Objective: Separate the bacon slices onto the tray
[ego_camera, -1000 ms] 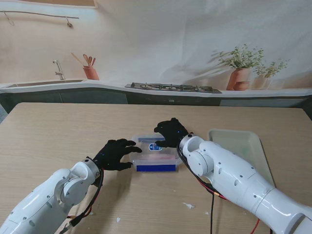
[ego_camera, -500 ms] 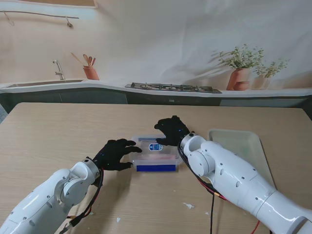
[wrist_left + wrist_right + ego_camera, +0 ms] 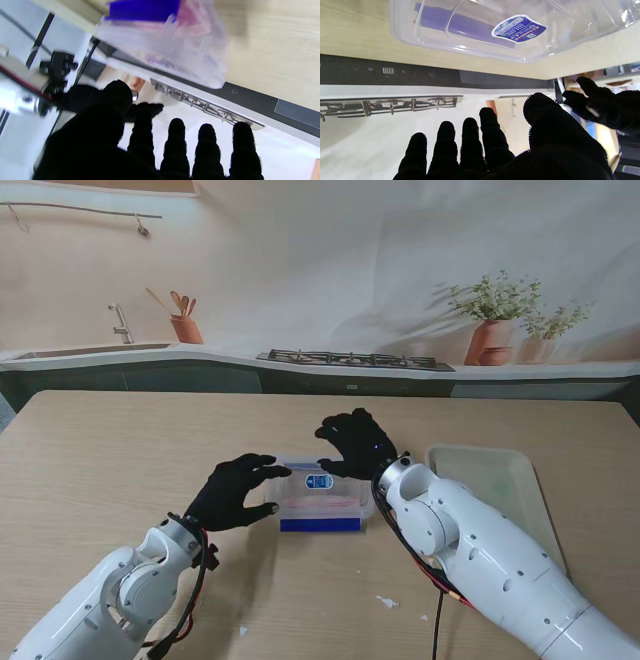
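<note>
A clear plastic box (image 3: 318,497) with a blue base, a blue label on its lid and pink bacon inside sits mid-table. The right wrist view shows its lid and label (image 3: 518,27); the left wrist view shows the box (image 3: 172,37) blurred. My left hand (image 3: 232,492) hovers open just left of the box, fingers (image 3: 176,142) spread, holding nothing. My right hand (image 3: 355,444) is raised over the box's far right corner, open, fingers (image 3: 470,140) apart. A pale translucent tray (image 3: 495,480) lies to the right of the box.
White scraps (image 3: 386,602) lie on the wood table nearer to me. My right forearm (image 3: 470,545) stretches between the box and the tray. A counter with sink (image 3: 120,330), stove (image 3: 355,360) and potted plants (image 3: 495,315) runs behind the table.
Both hands have lifted off the box. The left hand has risen and pulled slightly back; the right hand has moved up and away from the lid. The box has not moved.
</note>
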Controlling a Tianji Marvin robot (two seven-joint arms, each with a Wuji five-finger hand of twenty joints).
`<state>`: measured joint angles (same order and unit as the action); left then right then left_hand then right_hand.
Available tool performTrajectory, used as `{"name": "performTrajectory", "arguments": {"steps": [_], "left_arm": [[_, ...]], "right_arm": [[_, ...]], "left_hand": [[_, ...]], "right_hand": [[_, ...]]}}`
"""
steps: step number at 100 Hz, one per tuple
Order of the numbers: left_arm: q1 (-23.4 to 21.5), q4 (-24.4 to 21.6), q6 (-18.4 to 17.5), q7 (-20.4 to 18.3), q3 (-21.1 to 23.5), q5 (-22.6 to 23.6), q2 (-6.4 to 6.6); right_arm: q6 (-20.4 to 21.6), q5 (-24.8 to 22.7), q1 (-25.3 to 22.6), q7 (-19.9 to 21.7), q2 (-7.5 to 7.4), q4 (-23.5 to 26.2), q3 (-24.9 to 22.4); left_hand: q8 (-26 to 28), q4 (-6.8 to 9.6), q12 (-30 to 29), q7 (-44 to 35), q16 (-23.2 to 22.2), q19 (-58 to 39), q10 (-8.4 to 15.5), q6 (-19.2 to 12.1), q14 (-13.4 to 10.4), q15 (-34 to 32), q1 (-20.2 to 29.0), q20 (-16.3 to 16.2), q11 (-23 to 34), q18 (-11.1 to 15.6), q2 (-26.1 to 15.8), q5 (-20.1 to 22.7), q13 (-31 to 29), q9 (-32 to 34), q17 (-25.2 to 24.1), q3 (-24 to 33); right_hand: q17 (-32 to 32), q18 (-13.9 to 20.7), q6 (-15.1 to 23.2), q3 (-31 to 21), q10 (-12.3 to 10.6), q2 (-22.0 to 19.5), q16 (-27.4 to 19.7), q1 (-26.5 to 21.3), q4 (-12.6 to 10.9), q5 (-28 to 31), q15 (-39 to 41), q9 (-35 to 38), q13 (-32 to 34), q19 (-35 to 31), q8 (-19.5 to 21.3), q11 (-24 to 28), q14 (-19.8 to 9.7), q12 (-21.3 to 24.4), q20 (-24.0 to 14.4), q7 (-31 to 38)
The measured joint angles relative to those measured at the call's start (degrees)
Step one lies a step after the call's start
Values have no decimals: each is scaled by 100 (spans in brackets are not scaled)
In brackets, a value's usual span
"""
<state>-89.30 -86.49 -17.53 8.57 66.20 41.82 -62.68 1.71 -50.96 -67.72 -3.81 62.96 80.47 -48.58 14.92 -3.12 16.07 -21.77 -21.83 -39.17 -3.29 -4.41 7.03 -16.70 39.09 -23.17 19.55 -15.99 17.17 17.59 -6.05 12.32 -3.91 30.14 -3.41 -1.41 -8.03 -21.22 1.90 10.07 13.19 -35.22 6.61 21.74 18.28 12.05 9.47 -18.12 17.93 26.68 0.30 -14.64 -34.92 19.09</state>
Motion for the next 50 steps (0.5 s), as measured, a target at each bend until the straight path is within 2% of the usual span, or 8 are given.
{"name": "performTrajectory", "arguments": {"steps": [7,10,16,24,29,38,43,50], "left_arm": [[-151,-225,61,30,116,-451,-51],[-205,-316,107,51,151,-514,-70],[-275,-438,183,116,202,-410,-101],[-303,-468,288,249,238,-71,-122],[-304,-467,409,325,238,-42,-126],[-304,-470,680,338,238,-253,-137],[-308,-492,880,315,241,-395,-144],[-313,-516,1094,322,248,-441,-165]], "right_arm": [[107,-123,-209,-37,-9,168,-240],[149,-160,-296,-62,-18,238,-329],[230,-224,-461,-131,-42,357,-474],[355,-327,-708,-261,-49,493,-727],[388,-362,-867,-292,-55,587,-888],[433,-359,-1067,-352,-80,680,-1053],[475,-336,-1185,-467,-74,705,-1179],[489,-305,-1316,-641,-72,713,-1313]], "left_hand": [[55,0,41,-135,-82,-143,-82,278,112,-143,11,-114,135,-64,-77,161,0,0,-12,-130],[83,0,77,-251,-148,-278,-130,491,153,-226,-16,-179,210,-69,-126,335,-2,66,-24,-198],[89,0,92,-330,-226,-494,-267,922,296,-376,-112,-312,369,-177,-221,684,-147,290,-51,-403],[90,0,157,-231,-349,-723,-376,1209,430,-503,-209,-437,430,-246,-270,924,-380,591,-57,-520],[90,0,224,-196,-437,-802,-472,1405,582,-646,-294,-450,487,-327,-285,1057,-494,825,-40,-656],[90,0,376,-149,-656,-983,-630,1629,792,-866,-402,-511,628,-455,-343,1427,-835,1220,54,-915],[90,0,491,-184,-798,-1089,-765,1736,914,-1010,-509,-524,704,-518,-368,1670,-984,1449,139,-1096],[90,0,602,-192,-984,-1289,-919,1848,1127,-1176,-542,-583,763,-606,-467,1998,-1239,1794,223,-1377]], "right_hand": [[0,0,62,0,0,0,17,0,0,68,2,0,0,0,0,112,0,-50,0,37],[1,0,63,0,0,0,38,0,0,78,64,0,0,0,6,186,0,-80,0,126],[2,0,66,-1,0,0,49,7,0,228,67,0,0,0,97,324,0,-126,0,208],[3,0,71,-1,1,0,57,118,0,597,111,0,0,0,215,481,0,-166,0,340],[3,-8,71,-6,38,-4,57,292,0,891,128,7,0,0,318,551,22,-200,-1,438],[9,-8,72,679,74,-254,59,379,0,1540,137,204,0,0,779,662,37,-206,-1,577],[15,-8,73,1334,126,-516,70,334,0,1791,147,328,2,0,1103,683,77,-248,-1,575],[67,-8,73,1685,162,-663,91,263,0,2178,150,536,4,0,1231,680,130,-265,-1,572]]}}
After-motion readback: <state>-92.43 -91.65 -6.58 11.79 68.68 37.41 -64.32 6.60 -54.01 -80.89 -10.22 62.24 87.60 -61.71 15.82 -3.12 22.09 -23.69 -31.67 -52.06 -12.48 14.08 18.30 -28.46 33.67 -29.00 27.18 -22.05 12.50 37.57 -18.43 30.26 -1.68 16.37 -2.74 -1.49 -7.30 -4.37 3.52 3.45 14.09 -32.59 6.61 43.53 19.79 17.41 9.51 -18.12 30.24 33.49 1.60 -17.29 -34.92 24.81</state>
